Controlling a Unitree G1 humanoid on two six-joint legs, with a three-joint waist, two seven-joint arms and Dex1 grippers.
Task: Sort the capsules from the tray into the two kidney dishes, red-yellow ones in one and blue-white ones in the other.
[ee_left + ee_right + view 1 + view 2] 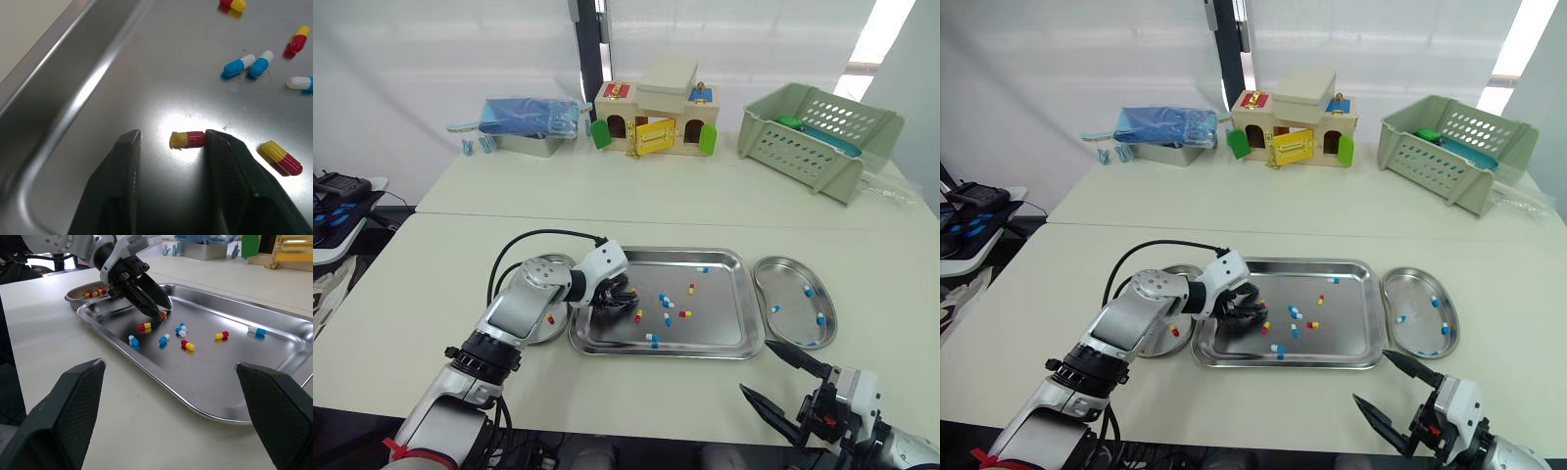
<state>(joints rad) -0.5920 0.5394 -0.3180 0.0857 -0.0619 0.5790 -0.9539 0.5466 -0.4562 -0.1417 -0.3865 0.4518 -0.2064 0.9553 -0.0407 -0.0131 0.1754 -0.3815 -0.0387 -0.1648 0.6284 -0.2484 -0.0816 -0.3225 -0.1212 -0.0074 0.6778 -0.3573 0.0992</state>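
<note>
In the steel tray [729,338], my left gripper [619,302] is down at the left end, open, its fingers [122,166] on either side of a red-yellow capsule [188,139] that rests against one finger. Several red-yellow and blue-white capsules [664,300] lie loose mid-tray. The left kidney dish [536,331] holds red-yellow capsules [93,294]. Blue-white capsules [809,292] lie in the right kidney dish [793,313]. My right gripper [754,367] hovers open over the table's front edge, in front of the tray's right corner, with nothing in it.
At the back of the table stand a wooden toy house [656,122], a green perforated basket [818,137] and a metal tin with a blue bag [530,122]. A black cable [524,240] loops over my left arm.
</note>
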